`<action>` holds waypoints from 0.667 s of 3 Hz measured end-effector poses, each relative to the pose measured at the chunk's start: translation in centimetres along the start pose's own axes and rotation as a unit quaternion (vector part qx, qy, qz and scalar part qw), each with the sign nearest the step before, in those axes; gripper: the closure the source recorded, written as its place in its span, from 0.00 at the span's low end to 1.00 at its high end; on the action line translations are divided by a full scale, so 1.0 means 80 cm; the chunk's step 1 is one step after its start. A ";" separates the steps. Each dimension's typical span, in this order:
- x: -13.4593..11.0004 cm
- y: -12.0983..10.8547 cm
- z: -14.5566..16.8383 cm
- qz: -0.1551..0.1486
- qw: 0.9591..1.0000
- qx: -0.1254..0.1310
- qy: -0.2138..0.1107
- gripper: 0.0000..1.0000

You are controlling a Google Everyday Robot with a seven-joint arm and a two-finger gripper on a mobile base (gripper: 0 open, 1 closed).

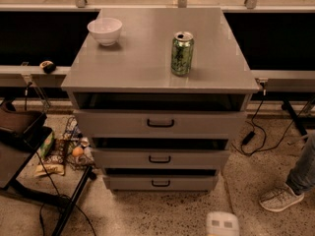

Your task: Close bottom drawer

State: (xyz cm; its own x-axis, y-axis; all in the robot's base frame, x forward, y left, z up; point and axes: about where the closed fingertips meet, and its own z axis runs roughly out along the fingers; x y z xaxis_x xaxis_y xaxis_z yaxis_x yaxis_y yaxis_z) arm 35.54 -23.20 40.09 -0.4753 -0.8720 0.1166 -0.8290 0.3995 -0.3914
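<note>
The bottom drawer (160,182) is the lowest and narrowest of three grey drawers in a grey metal cabinet (157,68). It has a small black bar handle (161,183). It stands pulled out a little, with a dark gap above its front. The two drawers above it (160,157) (160,123) also stand out a little. My gripper (222,224) shows only as a white end at the bottom edge of the camera view. It is low over the floor, in front of the bottom drawer and to its right, apart from it.
A white bowl (105,31) and a green can (182,53) stand on the cabinet top. A person's shoe (279,198) and leg are at the right. Cables (256,132) lie on the floor at the right. Snack packets (59,151) and a black stand (29,181) are at the left.
</note>
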 end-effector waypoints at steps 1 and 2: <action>0.056 -0.021 -0.082 0.110 0.993 0.045 0.008 1.00; 0.111 -0.060 -0.134 0.257 0.961 0.097 0.030 1.00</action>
